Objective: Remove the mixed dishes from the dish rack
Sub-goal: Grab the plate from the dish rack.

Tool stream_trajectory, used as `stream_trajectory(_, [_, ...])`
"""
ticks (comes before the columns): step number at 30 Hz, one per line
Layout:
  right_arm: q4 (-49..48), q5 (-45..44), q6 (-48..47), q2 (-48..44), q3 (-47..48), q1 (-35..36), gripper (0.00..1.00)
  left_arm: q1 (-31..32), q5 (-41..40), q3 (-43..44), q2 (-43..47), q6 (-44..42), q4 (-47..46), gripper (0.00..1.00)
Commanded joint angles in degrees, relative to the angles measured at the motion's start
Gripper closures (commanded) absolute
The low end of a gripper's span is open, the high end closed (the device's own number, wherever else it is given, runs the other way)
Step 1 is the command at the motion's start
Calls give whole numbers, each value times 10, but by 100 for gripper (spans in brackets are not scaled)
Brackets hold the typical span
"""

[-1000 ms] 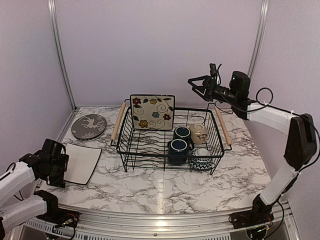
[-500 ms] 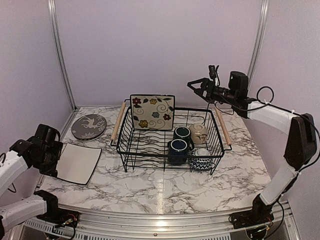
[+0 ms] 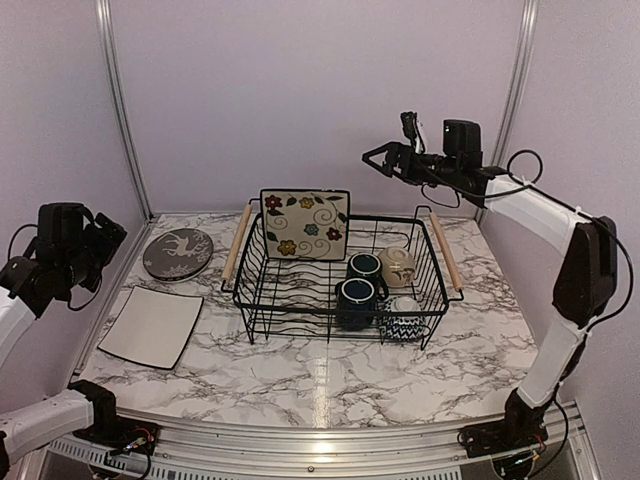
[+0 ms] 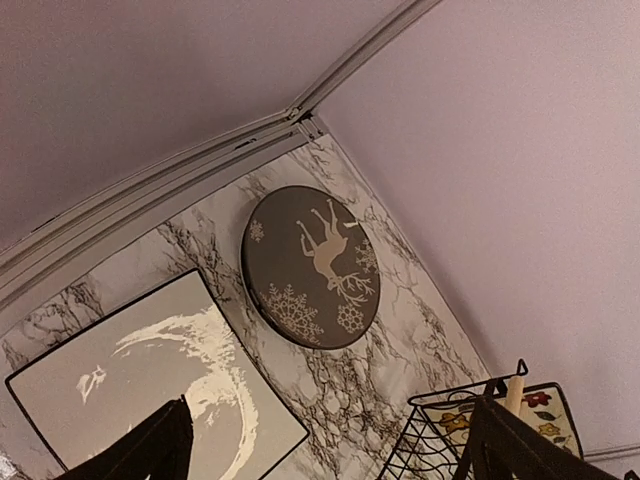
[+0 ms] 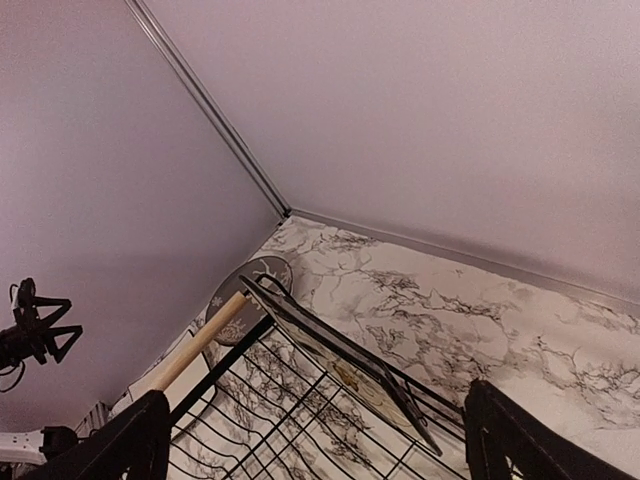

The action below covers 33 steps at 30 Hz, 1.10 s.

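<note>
My left arm [image 3: 45, 415] and right arm [image 3: 530, 210] wear white shells over black joints (thin black cables loop off both); the right gripper [image 3: 378, 163] is matte black.

1. The dish rack [image 3: 237, 245] stands mid-table [image 3: 330, 375].
2. In the rack's rear left corner, an upright square plate [image 3: 305, 225] stands on edge.
3. Right of the rack's centre sit a rear mug [image 3: 365, 266] and, just before it, a front mug [image 3: 356, 300].
4. One bowl [image 3: 397, 265] rests in the rack just right of the rear mug; a second bowl [image 3: 403, 324] sits in the rack's front right corner.
5. Left of the rack, on the table, lies a round plate [image 3: 178, 253], level with the rack's rear.
6. A flat square plate [image 3: 152, 326] lies further left of the rack, before the round plate.
</note>
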<state>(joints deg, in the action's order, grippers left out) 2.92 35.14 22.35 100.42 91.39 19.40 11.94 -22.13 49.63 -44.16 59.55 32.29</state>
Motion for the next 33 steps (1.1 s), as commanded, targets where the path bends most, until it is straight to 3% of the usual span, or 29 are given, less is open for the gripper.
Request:
stream_trajectory(1, [67, -40, -51, 19, 44, 23, 2, 0, 98, 3, 13, -150, -100, 1])
stream_trajectory(6, [100, -93, -113, 26, 61, 60, 1, 0, 197, -6, -7, -192, -163, 1])
stream_trajectory(19, [206, -204, -212, 80, 137, 79, 1, 0, 324, 4, -94, -185, -267, 1])
stream_trajectory(24, [230, -193, -260, 119, 173, 79, 3, 0, 341, -1, -100, -178, -286, 1])
stream_trajectory(33, [234, -88, -341, 195, 228, 79, 16, 0, 349, 0, -97, -180, -280, 1])
